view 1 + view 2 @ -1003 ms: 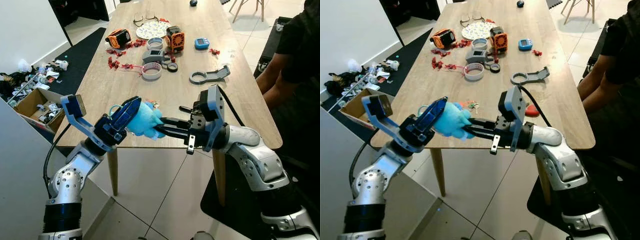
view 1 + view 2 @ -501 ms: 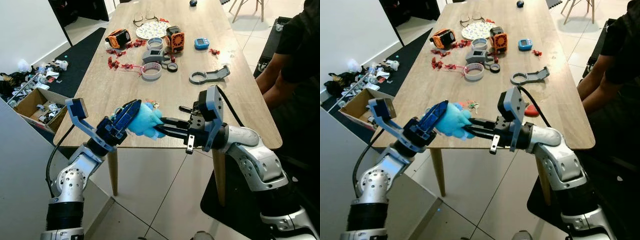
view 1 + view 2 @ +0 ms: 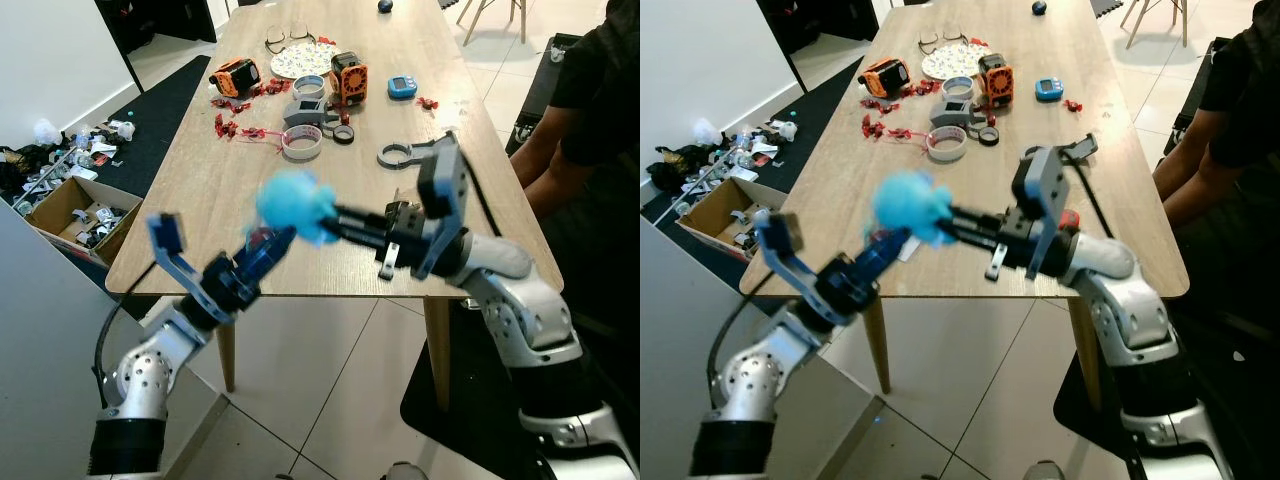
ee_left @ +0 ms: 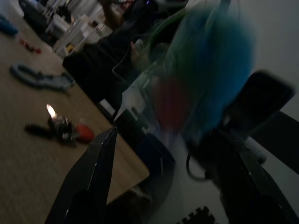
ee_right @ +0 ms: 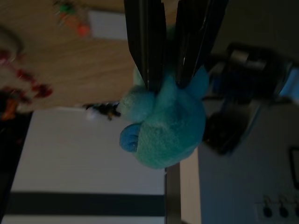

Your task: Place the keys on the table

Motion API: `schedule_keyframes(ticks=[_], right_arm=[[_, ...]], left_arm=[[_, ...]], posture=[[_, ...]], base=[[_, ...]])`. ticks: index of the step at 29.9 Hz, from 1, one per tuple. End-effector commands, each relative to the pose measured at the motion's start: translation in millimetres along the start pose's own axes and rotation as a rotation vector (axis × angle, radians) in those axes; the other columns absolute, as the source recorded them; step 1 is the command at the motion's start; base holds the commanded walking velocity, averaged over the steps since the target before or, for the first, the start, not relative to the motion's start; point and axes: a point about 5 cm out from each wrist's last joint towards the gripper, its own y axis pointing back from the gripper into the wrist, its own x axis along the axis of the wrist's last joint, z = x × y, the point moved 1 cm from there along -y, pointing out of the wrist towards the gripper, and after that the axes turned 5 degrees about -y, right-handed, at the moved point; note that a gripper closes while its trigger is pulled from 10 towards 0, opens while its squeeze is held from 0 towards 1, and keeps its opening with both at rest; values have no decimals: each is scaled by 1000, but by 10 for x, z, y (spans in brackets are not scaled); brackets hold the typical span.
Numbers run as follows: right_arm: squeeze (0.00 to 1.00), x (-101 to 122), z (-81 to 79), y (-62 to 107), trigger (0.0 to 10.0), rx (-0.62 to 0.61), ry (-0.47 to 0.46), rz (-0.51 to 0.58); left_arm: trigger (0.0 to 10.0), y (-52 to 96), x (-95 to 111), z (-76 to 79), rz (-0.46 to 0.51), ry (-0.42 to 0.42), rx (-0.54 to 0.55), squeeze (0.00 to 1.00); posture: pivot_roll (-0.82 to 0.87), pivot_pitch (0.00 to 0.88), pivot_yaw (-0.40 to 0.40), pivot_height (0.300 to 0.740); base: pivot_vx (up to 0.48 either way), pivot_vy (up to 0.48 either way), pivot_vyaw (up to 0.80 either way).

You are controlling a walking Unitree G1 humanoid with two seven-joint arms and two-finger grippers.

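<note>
Gripping a blurred blue plush keyring (image 3: 292,203) between closed fingers, right gripper (image 3: 335,222) over the near edge of a wooden table (image 3: 400,205); left gripper (image 3: 270,250) just below, jaws parted and empty. Cluttering the far end: tape rolls (image 3: 303,141), orange gadgets (image 3: 349,76), a grey bracket (image 3: 418,150). Seated at right, a person in black (image 3: 590,110); cardboard box (image 3: 70,207) on the floor at left.

From the right eye, same plush (image 3: 908,208) above the edge.

Left wrist: dim, fingers (image 4: 96,175) apart.

Right wrist: fingers (image 5: 145,44) pinching the plush (image 5: 163,128).
</note>
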Motion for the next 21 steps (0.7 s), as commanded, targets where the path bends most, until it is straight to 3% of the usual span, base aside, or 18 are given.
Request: schedule_keyframes(ticks=[1,5,17,21], right_arm=[[0,20,-13,5,0,7,-4,21],[0,33,-25,8,0,17,-5,27],[0,-159,-312,19,0,180,-114,-62],[0,-168,-327,27,0,187,-120,-68]], left_arm=[[10000,71,32,-51,-14,-16,38,0],[10000,73,39,-67,-10,-18,47,0],[10000,21,65,-114,17,-35,71,0],[10000,17,66,-118,20,-33,72,0]], posture=[[-102,139,123,740],[-102,139,123,740],[-110,142,121,740],[-110,142,121,740]], base=[[0,0,0],[0,0,0],[0,0,0],[0,0,0]])
